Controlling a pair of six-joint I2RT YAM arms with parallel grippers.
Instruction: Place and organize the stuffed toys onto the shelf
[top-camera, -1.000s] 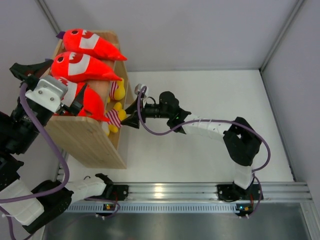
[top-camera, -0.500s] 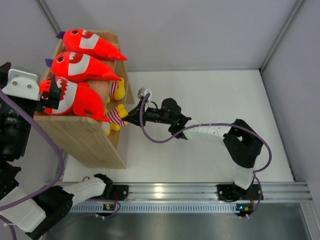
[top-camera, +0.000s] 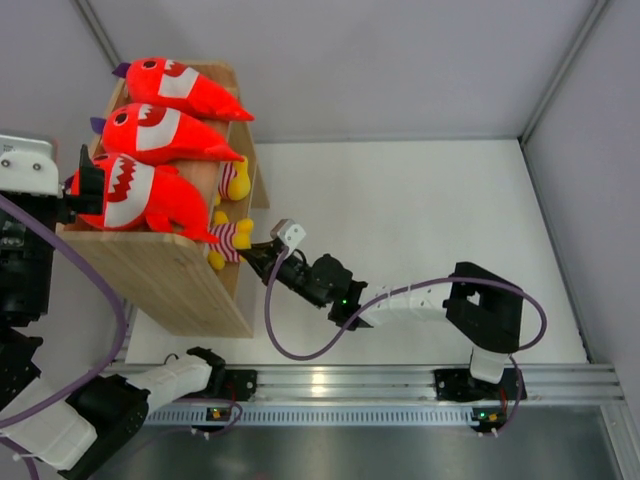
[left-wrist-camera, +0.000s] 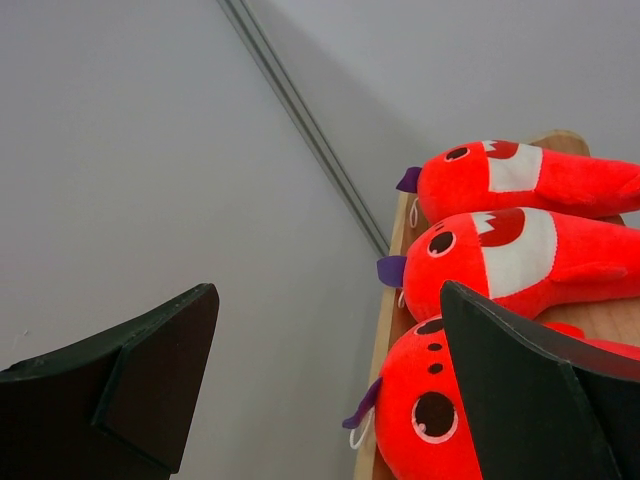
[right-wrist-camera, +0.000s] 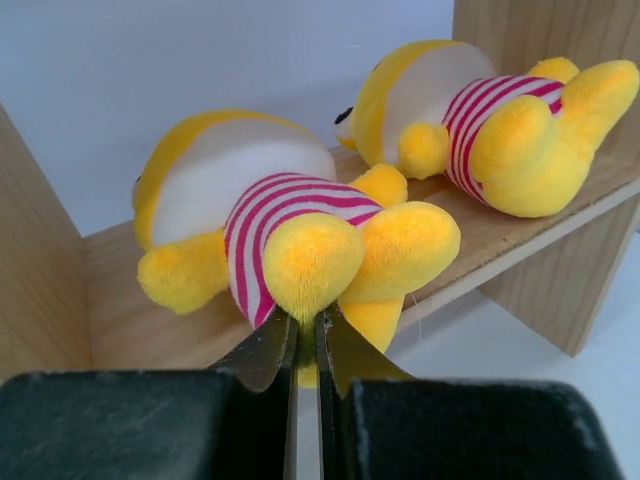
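Now right arm (top-camera: 400, 300) reaches low to the shelf (top-camera: 170, 275), right tool (right-wrist-camera: 305, 322) clamped together on the near yellow toy (right-wrist-camera: 290, 240) at the shelf's lower board. Left tool (left-wrist-camera: 328, 300) gapes beside the shelf-top sharks (top-camera: 140, 195); a second ago it sat over them.

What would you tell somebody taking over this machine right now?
Left gripper: open, empty, at the end of the shelf top.
Right gripper: shut, tips against the underside of the nearer yellow toy; whether it pinches plush, I cannot tell.
Things: three red sharks lie side by side on the shelf top; the other yellow toy lies with the nearer one on the lower board, the nearer overhanging the front edge.
Done: all five toys are on the shelf.
Left: probably nudge the nearer yellow toy further in, then back both arms away.
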